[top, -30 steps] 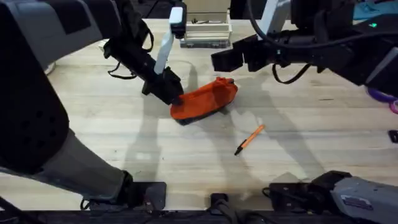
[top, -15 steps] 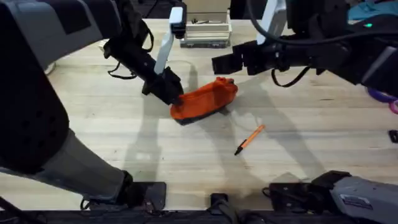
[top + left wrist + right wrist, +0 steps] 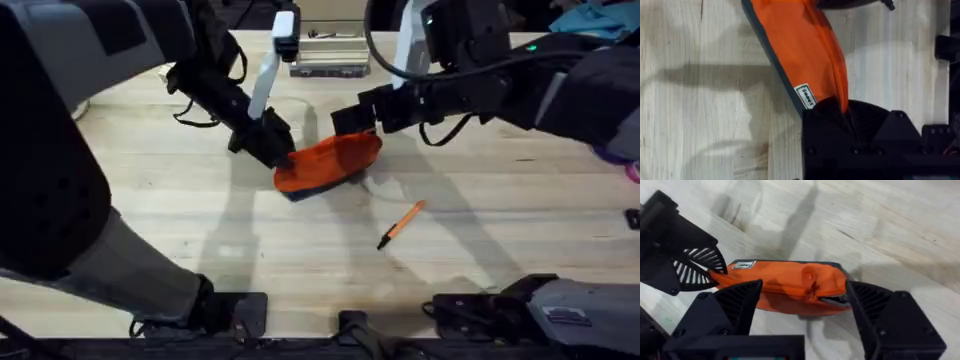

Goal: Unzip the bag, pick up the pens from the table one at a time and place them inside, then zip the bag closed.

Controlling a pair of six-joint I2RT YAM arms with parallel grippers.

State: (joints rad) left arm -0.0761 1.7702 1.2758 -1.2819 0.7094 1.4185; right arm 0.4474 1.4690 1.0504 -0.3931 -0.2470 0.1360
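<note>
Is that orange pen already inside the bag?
No. The pen lies on the bare table, apart from the bag.

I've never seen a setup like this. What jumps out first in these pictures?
The bright orange bag near the middle of the pale wooden table catches the eye first. The left gripper pinches one end of it, while the right gripper hangs over the other end with its fingers spread on either side. A slim orange pen lies loose on the table, nearer the arms' bases.
</note>
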